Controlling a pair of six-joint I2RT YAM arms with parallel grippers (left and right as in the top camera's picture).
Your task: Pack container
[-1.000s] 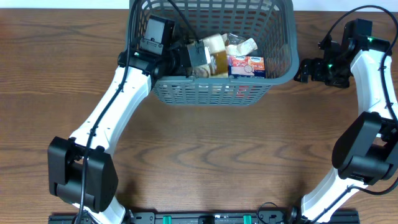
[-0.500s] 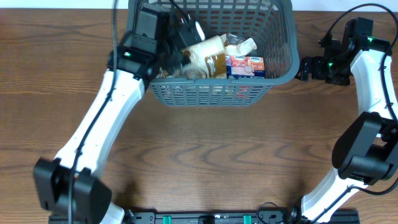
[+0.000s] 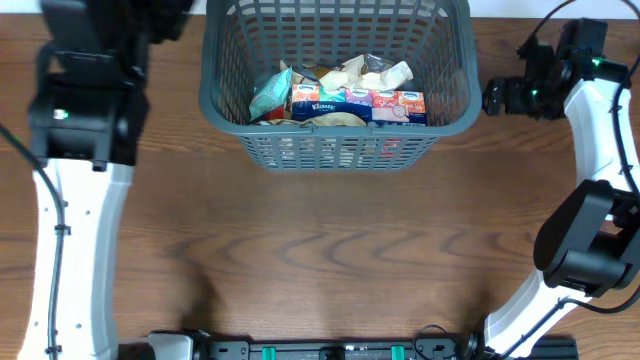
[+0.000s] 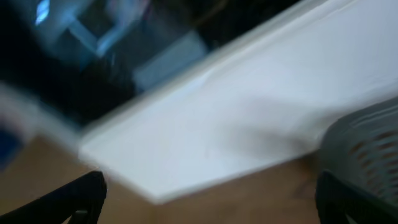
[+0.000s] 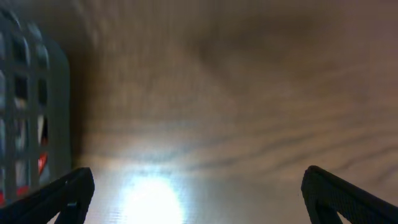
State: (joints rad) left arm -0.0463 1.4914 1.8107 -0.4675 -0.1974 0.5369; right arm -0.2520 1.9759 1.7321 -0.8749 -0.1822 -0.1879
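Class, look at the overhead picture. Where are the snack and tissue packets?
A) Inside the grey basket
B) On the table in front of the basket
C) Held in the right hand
A: the packets lie inside the basket, enclosed by its lattice walls.

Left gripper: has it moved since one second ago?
Yes. The left gripper has pulled out of the container and swung left; its arm now stands outside the container's left wall.

Blurred wooden table (image 5: pixel 236 93) — the container (image 5: pixel 31 112) lattice wall at left, the right gripper (image 5: pixel 202 196) spread wide.
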